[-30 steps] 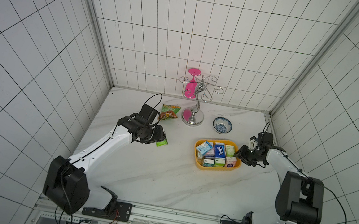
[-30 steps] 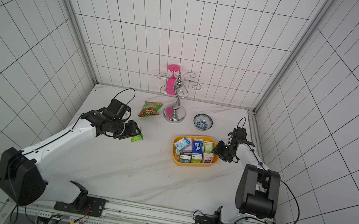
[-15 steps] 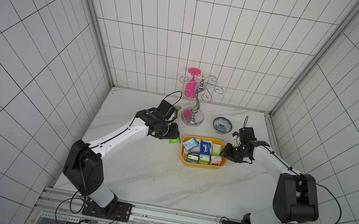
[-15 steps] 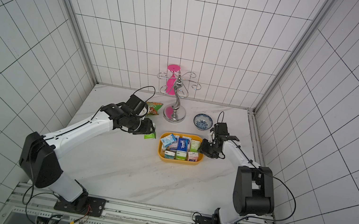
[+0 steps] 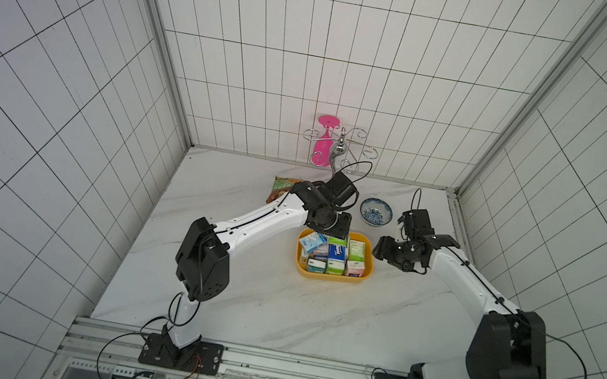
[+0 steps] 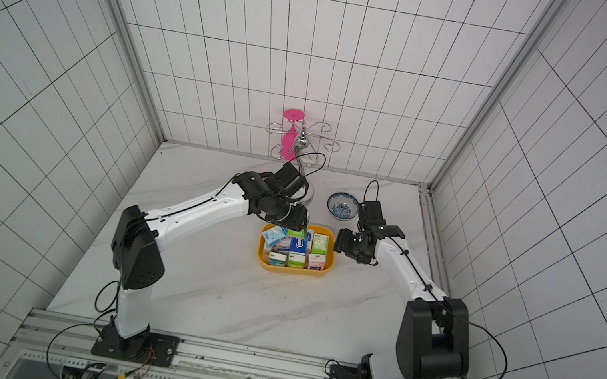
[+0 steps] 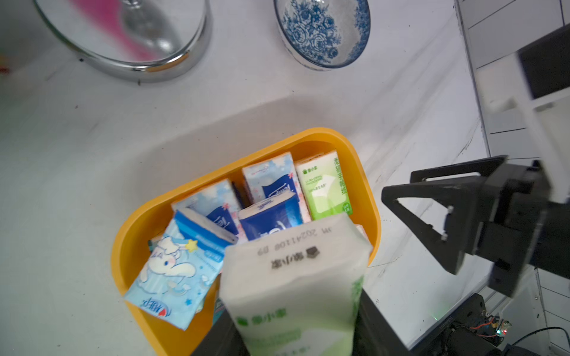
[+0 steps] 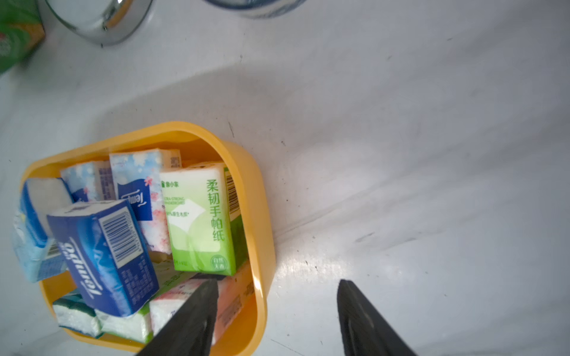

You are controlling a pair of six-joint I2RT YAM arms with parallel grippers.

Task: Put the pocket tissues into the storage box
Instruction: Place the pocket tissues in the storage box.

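In both top views a white marble-veined tabletop [image 5: 272, 311] lies inside three white tiled walls [image 5: 317, 54], with a metal rail [image 5: 295, 370] along the near edge. The yellow-orange storage box [image 5: 330, 277] sits towards the back, its long axis running side to side. Behind it are a blue-white bowl [image 5: 375, 214], a snack bag [image 5: 279, 190] and a chrome stand [image 5: 338, 148] with a pink glass [image 5: 322, 145] hanging from it. The left arm rises from the rail, bends at the elbow and reaches diagonally back, its wrist tipped down so that the left gripper [image 5: 338, 232] hangs over the middle of the box's far side. The right arm stretches in from the right, and the right gripper [image 6: 343, 244] sits at the box's right wall. The pocket tissues [image 6: 295, 252] fill the box, most with their long sides running front to back. In the left wrist view the claw pinches a green-white packet [image 7: 293, 286] lengthwise above the box. Its long axis points away from the wrist, and its date-stamped end leads. A light blue packet [image 7: 172, 271] leans tilted on the rim. In the right wrist view the fingers [image 8: 191, 317] are spread and empty, one over the packets inside and the other over bare table, so they straddle the wall. I cannot tell whether they touch it.
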